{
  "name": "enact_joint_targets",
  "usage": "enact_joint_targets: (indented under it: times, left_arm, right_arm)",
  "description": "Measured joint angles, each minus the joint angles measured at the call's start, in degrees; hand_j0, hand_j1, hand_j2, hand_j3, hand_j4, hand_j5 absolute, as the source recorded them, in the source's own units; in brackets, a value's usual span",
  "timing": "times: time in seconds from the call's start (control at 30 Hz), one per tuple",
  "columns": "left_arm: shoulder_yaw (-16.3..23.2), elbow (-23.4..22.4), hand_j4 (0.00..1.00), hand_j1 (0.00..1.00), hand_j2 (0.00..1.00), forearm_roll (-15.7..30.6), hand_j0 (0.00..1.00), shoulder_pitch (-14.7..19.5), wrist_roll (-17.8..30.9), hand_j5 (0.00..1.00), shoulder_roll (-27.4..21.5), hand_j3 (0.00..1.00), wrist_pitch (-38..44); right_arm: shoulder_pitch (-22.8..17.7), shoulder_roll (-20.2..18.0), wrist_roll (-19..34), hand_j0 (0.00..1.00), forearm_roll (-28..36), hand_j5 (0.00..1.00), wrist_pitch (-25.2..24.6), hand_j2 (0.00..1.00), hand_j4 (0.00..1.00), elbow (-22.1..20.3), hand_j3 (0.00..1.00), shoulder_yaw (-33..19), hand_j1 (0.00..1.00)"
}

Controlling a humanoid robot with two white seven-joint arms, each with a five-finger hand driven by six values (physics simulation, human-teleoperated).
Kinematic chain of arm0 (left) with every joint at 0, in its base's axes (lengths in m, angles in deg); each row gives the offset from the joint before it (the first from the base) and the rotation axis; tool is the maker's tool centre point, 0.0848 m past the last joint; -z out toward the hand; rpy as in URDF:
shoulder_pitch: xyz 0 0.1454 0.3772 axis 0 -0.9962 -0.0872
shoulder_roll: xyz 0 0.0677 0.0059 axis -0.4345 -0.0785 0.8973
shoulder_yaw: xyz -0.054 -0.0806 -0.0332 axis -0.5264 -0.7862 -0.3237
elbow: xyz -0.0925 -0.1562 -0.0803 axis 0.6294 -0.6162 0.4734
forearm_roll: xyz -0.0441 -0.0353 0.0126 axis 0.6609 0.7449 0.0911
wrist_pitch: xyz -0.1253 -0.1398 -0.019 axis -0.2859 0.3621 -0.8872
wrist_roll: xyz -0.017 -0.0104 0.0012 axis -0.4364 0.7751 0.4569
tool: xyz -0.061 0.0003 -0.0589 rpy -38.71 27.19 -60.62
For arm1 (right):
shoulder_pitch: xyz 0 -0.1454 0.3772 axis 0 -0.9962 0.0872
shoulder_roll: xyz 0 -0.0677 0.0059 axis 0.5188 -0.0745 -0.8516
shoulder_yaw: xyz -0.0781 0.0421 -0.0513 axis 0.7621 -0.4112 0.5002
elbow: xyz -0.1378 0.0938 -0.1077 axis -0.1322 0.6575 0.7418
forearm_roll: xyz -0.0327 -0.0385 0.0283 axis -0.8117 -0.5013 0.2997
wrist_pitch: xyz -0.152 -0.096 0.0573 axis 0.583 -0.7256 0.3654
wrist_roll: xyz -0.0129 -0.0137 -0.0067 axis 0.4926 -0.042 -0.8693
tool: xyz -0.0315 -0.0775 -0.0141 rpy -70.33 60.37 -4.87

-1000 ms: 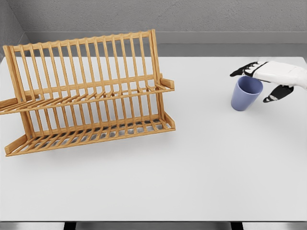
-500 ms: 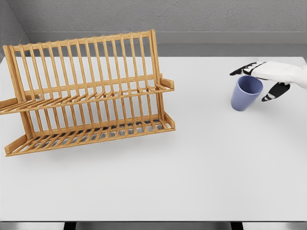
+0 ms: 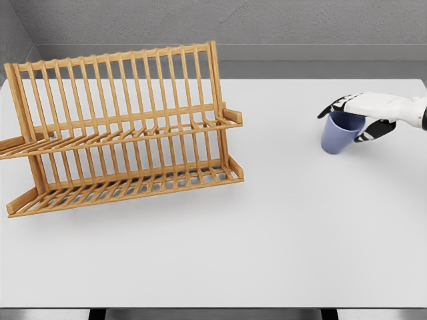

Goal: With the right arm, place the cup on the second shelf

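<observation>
Grey walls back a white desk (image 3: 280, 233) that carries one wooden two-tier rack (image 3: 123, 127) at the left and one blue cup (image 3: 341, 133) far to the right, standing upright, well apart from the rack. Over the last second the single right hand (image 3: 360, 110) has dropped onto the cup's rim and its fingers (image 3: 331, 107) have curled around it, seemingly grasping the cup; lifting looks next. No left hand shows.

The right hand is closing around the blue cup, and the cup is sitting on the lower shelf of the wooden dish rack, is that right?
Not quite. The right hand is at the blue cup, but the head view shows the cup standing on the white table, well right of the wooden dish rack.
</observation>
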Motion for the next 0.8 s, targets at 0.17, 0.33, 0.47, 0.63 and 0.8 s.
enact_joint_targets:
  times: [0.17, 0.33, 0.47, 0.63, 0.8]
  left_arm:
    - [0.0, 0.0, 1.0, 1.0, 1.0, 0.0, 1.0, 0.0, 0.0, 1.0, 0.0, 1.0, 0.0]
    - [0.0, 0.0, 1.0, 1.0, 1.0, 0.0, 1.0, 0.0, 0.0, 1.0, 0.0, 1.0, 0.0]
    - [0.0, 0.0, 1.0, 1.0, 1.0, 0.0, 1.0, 0.0, 0.0, 1.0, 0.0, 1.0, 0.0]
    - [0.0, 0.0, 1.0, 1.0, 1.0, 0.0, 1.0, 0.0, 0.0, 1.0, 0.0, 1.0, 0.0]
    - [0.0, 0.0, 1.0, 1.0, 1.0, 0.0, 1.0, 0.0, 0.0, 1.0, 0.0, 1.0, 0.0]
  right_arm:
    - [0.09, 0.01, -0.06, 0.64, -0.02, 0.64, -0.08, 0.64, 0.64, -0.24, 0.64, -0.03, 0.64]
    - [1.23, 0.0, -0.02, 0.64, -0.03, 0.64, 0.01, 0.64, 0.64, -0.69, 0.64, -0.34, 0.64]
    - [2.02, -0.09, -0.03, 0.65, 0.16, 0.65, 0.06, 0.65, 0.65, -2.1, 0.65, -0.56, 0.65]
    - [2.99, -0.09, -0.01, 0.65, 0.32, 0.65, 0.08, 0.65, 0.65, -4.03, 0.65, -0.67, 0.65]
    - [4.13, -0.09, -0.02, 0.65, 0.32, 0.65, 0.09, 0.65, 0.65, -6.64, 0.65, -0.75, 0.65]
